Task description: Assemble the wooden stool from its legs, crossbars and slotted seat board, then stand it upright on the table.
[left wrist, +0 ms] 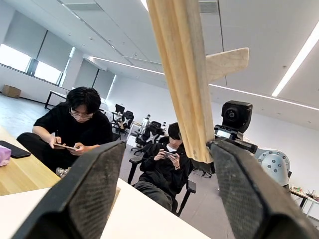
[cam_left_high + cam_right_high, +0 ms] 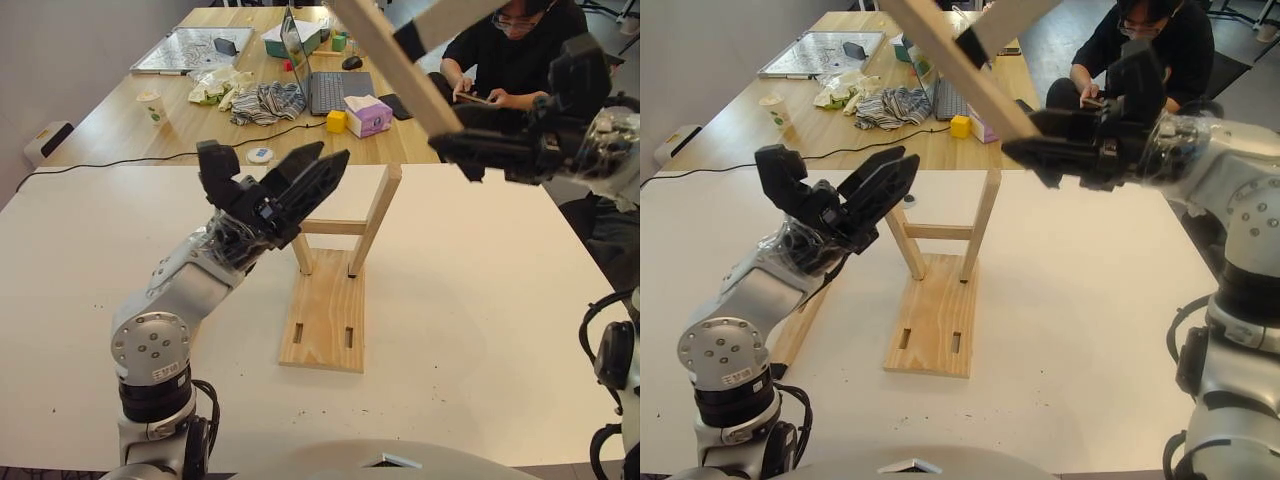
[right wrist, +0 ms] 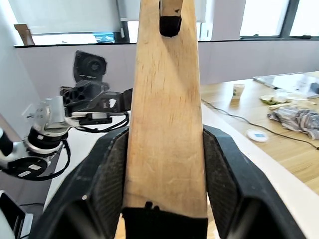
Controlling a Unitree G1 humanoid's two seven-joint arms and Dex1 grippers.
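Note:
The slotted seat board point(image 2: 322, 325) lies flat on the white table point(image 2: 480, 330). Two legs point(image 2: 375, 218) joined by a crossbar point(image 2: 330, 227) stand upright in its far slots. My left gripper point(image 2: 272, 158) hovers open just left of those legs, holding nothing. My right gripper point(image 2: 460, 135) is raised high at the right, shut on a second leg frame point(image 2: 950, 55) that slants up and to the left. In the right wrist view this leg point(image 3: 167, 124) sits between the pads. Another wooden part point(image 2: 800, 325) lies on the table under my left arm.
Behind the white table is a wooden table point(image 2: 120, 125) with a laptop point(image 2: 330, 80), cloth point(image 2: 265, 100), a tissue box point(image 2: 368, 115), a yellow cube point(image 2: 337, 121) and a cup point(image 2: 152, 107). A black cable point(image 2: 150, 160) runs across the wooden table. A person point(image 2: 510, 60) sits at the back right.

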